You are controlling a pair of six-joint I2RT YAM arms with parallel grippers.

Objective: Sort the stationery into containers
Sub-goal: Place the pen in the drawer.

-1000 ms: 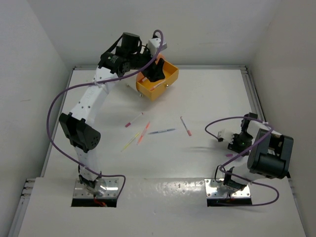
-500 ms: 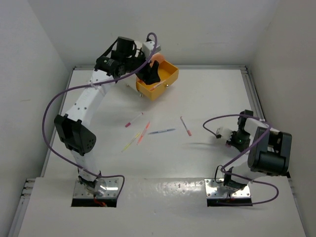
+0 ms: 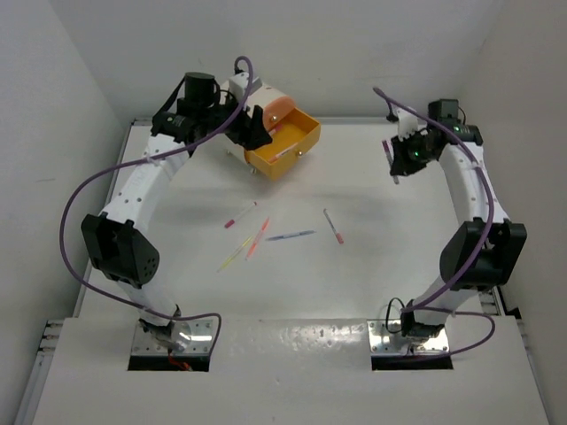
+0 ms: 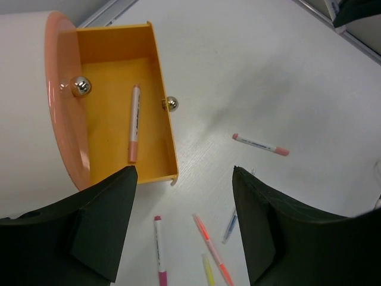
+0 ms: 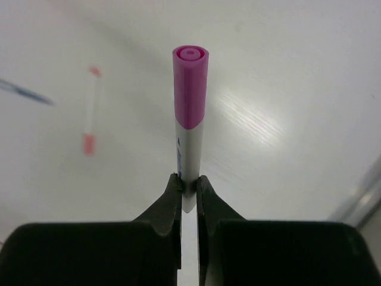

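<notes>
The yellow-orange drawer (image 3: 285,144) of the cream-white cabinet (image 3: 266,96) stands open, with two pink-capped pens (image 4: 134,123) lying inside. My left gripper (image 3: 252,131) is open and empty, above the drawer's left side; in the left wrist view (image 4: 183,174) its jaws stand wide apart. Loose on the table lie a pink pen (image 3: 240,215), an orange-pink pen (image 3: 257,237), a yellow pen (image 3: 232,257), a blue pen (image 3: 291,235) and another pink pen (image 3: 333,226). My right gripper (image 3: 397,165) at the far right is shut on a purple-capped white pen (image 5: 190,101), held above the table.
A closed peach drawer front (image 4: 59,107) with a metal knob (image 4: 80,87) sits above the open drawer. The table's raised rim (image 3: 450,159) runs just right of my right gripper. Purple cables loop along both arms.
My left gripper has moved a little toward the left. My right arm has swung from the near right to the far right, carrying the purple-capped pen.
</notes>
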